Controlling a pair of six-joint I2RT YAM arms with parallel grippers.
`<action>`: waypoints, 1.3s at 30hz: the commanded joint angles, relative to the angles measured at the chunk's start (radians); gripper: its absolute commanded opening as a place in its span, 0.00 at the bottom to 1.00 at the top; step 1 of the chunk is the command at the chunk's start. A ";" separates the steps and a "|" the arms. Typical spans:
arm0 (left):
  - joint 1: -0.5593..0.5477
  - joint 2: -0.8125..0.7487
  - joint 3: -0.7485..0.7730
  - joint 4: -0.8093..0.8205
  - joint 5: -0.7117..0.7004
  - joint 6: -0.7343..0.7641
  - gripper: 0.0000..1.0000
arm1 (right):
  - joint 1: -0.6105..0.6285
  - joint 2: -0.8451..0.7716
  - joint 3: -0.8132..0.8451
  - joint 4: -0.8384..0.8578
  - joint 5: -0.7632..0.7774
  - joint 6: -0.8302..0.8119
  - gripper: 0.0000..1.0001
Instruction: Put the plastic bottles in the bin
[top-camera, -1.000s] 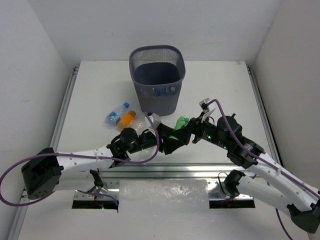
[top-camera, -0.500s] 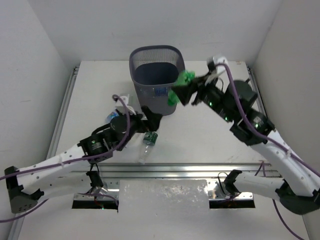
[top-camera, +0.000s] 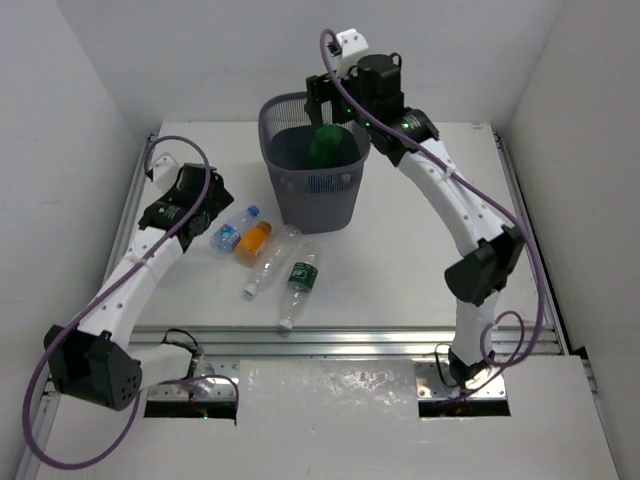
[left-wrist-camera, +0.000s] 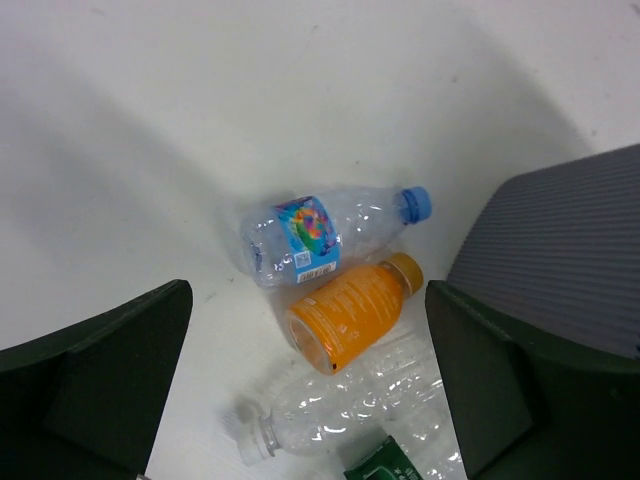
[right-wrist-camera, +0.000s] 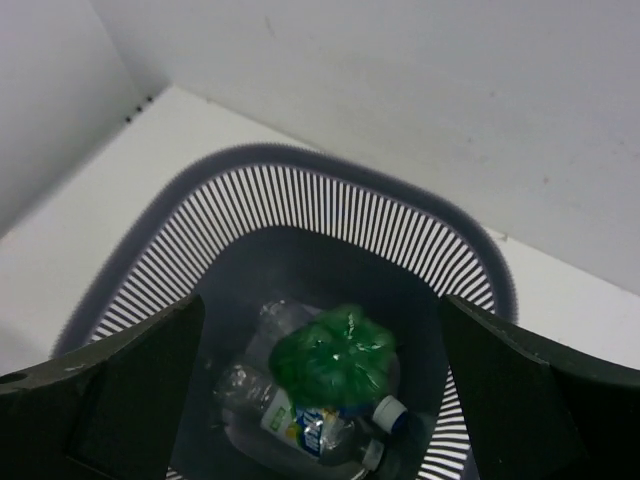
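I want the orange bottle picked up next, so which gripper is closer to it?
Left. The left gripper hovers open close by the orange bottle; the right gripper hangs open over the bin, farther from the bottle.

The dark grey mesh bin (top-camera: 290, 195) stands upright at the far middle of the surface. Inside it a green bottle (right-wrist-camera: 335, 360) shows its base upward, above clear bottles (right-wrist-camera: 300, 420) lying at the bottom. Four more lie on their sides near the bin's front left. A blue-capped clear bottle (left-wrist-camera: 320, 232) touches an orange bottle (left-wrist-camera: 350, 312). Beside them are a crumpled clear bottle (left-wrist-camera: 340, 400) and a green-labelled bottle (top-camera: 298, 285).
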 joint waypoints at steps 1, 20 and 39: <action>0.027 0.046 0.070 -0.086 0.043 -0.134 1.00 | 0.011 -0.039 0.153 -0.089 0.013 -0.046 0.99; 0.033 0.350 0.173 0.190 0.188 0.693 1.00 | 0.008 -0.656 -0.758 0.065 -0.144 0.002 0.99; 0.181 0.574 0.197 0.141 0.646 0.858 0.97 | 0.006 -0.833 -0.979 0.159 -0.277 0.072 0.99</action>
